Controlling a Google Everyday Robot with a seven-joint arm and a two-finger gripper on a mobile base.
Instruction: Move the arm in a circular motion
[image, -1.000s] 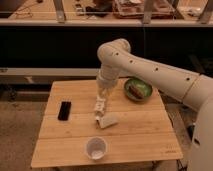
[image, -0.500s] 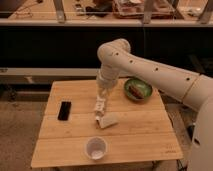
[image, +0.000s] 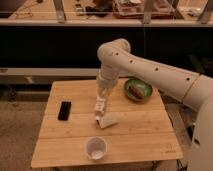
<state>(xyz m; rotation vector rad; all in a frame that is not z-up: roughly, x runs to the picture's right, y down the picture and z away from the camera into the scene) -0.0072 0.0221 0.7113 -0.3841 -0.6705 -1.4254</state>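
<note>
Hanging over the middle of the light wooden desk, grip state impossible to tell, the white gripper ends the thick cream-white tubular arm stretching from the right edge; circling this low would probably knock the pale packet just beside it.

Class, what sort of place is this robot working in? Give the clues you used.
Probably an indoor office or lab break area: a slatted wooden table holds a green bowl, a white cup and a black phone. The arm holds its end effector above the table's middle.
</note>
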